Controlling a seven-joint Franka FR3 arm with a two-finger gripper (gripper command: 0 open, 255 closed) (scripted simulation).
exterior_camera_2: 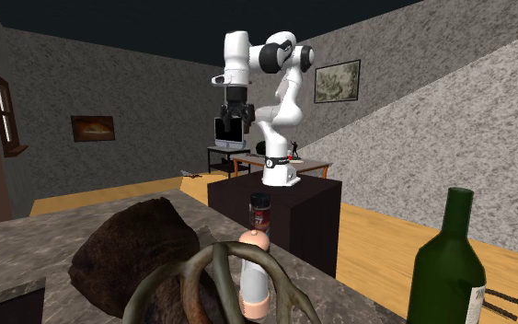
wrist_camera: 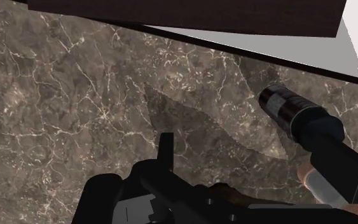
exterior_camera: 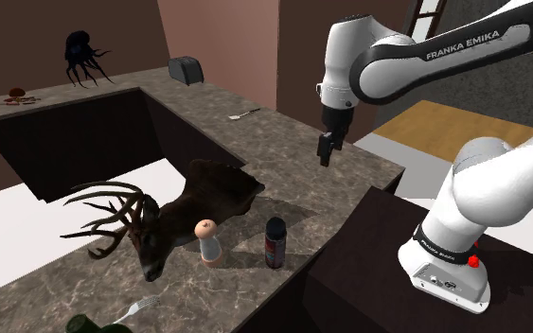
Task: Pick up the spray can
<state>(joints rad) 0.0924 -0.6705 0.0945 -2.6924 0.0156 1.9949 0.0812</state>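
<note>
**Fingers.** The gripper (exterior_camera: 327, 149) hangs in the air over the dark marbled surface (exterior_camera: 283, 142) and points downward. The black fingers (wrist_camera: 166, 151) stand apart. Nothing is between them and they touch nothing.

**Task object.** The spray can (exterior_camera: 275, 242) stands upright on the surface, close to its near edge. It is dark, with a black cap and a red label band.

**Relative position.**
- In the shoulder view, the spray can is below the gripper and toward the shoulder view's left, well apart from it.
- In the wrist view, the spray can appears beside the tip of one finger, outside the gap between the two.

**Neighbouring items.**
- A pale bottle with a pink cap (exterior_camera: 208, 242) stands just beside the spray can, on the shoulder view's left.
- A mounted deer head with antlers (exterior_camera: 160, 222) lies further to the left.
</note>
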